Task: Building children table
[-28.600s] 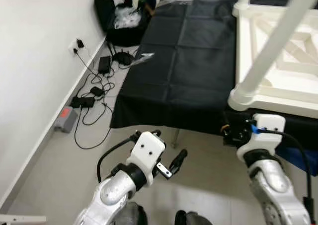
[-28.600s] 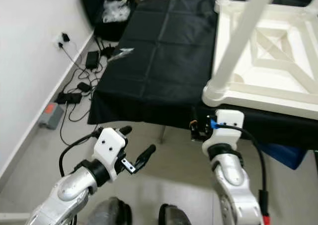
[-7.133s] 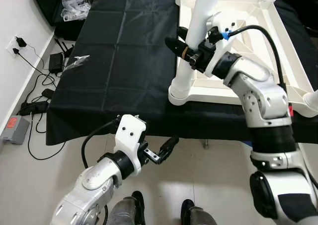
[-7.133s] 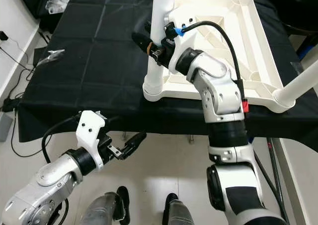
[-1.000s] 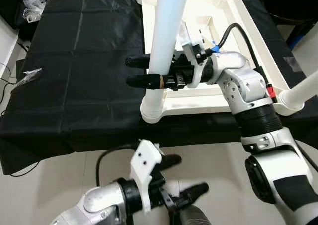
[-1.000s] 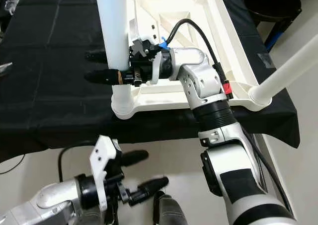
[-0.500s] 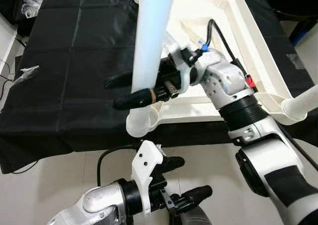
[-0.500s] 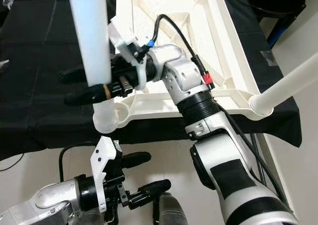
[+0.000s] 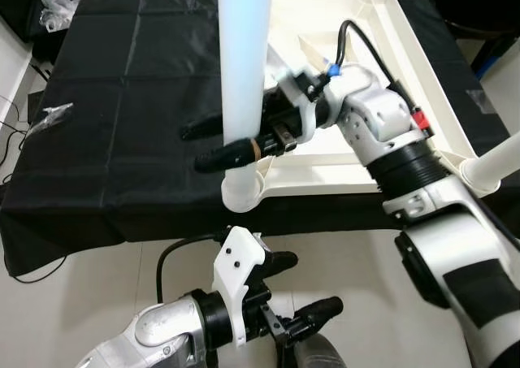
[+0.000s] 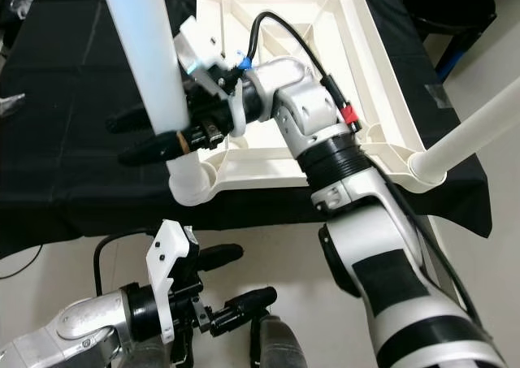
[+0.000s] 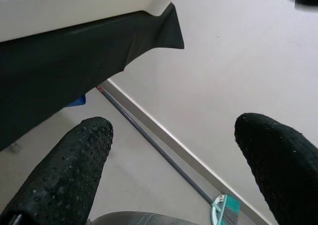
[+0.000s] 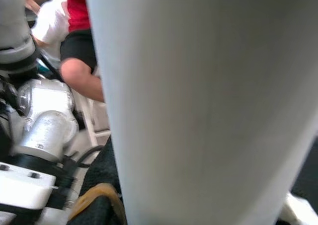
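The white children's table (image 9: 382, 67) lies upside down on a black-covered table (image 9: 122, 100). One white leg (image 9: 244, 67) stands upright in its near left corner socket (image 9: 241, 193). My right gripper (image 9: 195, 147) reaches across from the right and is shut on this leg low down, one black finger on each side. In the right wrist view the leg (image 12: 208, 101) sits very close. A second leg (image 9: 496, 153) sticks out at the near right corner. My left gripper (image 9: 305, 291) hangs open and empty below the table's front edge, over the floor.
The black cloth's front edge (image 9: 106, 230) hangs just beyond my left arm. A plastic bag (image 9: 50, 114) lies on the cloth at far left. A broom (image 11: 223, 207) lies on the floor by a wall. A person in a red top (image 12: 74, 16) sits nearby.
The gripped leg, which leaned half a second ago, stands upright again, and the table's near corner has shifted back to the right. The left gripper has barely moved.
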{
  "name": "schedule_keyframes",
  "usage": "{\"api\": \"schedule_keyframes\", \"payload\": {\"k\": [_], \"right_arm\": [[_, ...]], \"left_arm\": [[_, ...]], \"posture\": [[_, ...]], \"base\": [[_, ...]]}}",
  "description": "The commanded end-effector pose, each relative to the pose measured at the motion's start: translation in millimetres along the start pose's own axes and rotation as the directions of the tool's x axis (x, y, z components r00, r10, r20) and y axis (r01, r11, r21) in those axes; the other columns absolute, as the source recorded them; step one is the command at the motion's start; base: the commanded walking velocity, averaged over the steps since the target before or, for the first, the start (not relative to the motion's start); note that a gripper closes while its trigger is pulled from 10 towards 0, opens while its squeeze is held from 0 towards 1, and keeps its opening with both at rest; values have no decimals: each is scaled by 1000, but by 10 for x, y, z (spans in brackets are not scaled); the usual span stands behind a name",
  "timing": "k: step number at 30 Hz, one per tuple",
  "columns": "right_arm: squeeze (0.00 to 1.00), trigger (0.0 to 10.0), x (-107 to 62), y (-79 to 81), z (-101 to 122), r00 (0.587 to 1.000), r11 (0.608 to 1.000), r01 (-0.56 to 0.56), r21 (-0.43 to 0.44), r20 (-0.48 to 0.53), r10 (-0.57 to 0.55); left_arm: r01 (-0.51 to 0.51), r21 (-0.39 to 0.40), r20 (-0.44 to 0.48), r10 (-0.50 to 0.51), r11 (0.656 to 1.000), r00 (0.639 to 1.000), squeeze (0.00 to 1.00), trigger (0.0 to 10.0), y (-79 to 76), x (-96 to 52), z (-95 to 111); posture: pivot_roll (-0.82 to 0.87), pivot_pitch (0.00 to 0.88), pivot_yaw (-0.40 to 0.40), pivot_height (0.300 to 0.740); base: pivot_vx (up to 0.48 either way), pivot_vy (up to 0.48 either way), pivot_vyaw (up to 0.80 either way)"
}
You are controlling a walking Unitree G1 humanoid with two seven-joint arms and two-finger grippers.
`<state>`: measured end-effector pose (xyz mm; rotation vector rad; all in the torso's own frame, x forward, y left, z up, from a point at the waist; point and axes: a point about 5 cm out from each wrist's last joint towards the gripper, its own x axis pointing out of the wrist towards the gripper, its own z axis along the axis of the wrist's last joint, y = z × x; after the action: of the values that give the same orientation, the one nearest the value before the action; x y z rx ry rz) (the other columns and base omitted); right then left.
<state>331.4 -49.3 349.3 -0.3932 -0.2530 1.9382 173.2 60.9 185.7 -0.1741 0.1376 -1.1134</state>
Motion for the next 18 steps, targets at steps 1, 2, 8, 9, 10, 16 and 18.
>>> {"api": "schedule_keyframes", "payload": {"k": [1, 2, 8, 9, 10, 16, 18], "right_arm": [[0, 10000, -6, -38, 76, 1000, 999, -10, -48, -13, 9], [0, 10000, -6, -38, 76, 1000, 999, -10, -48, -13, 9], [0, 10000, -66, -67, 10, 999, 999, 28, -43, -25, -29], [0, 10000, -67, -66, 3, 999, 999, 27, -38, -23, -28], [0, 10000, -67, -66, 3, 999, 999, 27, -38, -23, -28], [0, 10000, -29, -30, -81, 1000, 1000, 1, -6, -16, -1], [0, 10000, -12, -23, -76, 1000, 1000, -10, -11, -9, 10]], "left_arm": [[24, -8, -15, -24, 1000, 1000, 0, 10000, -61, -5, -33], [24, -8, -15, -24, 1000, 1000, 0, 10000, -61, -5, -33], [18, -4, -21, -18, 1000, 1000, 0, 10000, -62, -3, -34], [17, -4, -20, -17, 1000, 1000, 0, 10000, -64, -4, -32], [17, -4, -20, -17, 1000, 1000, 0, 10000, -64, -4, -32], [10, -4, -22, -11, 1000, 1000, 0, 10000, -56, -9, -37], [8, -2, -23, -8, 1000, 1000, 0, 10000, -45, -13, -36]], "posture": [[180, 312, -59, 740], [180, 312, -59, 740], [186, 328, -63, 740], [187, 331, -63, 740], [187, 331, -63, 740], [186, 341, -60, 740], [183, 344, -53, 740]], "base": [[0, 0, 0], [0, 0, 0], [0, 0, 0], [0, 0, 0], [0, 0, 0], [0, 0, 0], [0, 0, 0]]}}
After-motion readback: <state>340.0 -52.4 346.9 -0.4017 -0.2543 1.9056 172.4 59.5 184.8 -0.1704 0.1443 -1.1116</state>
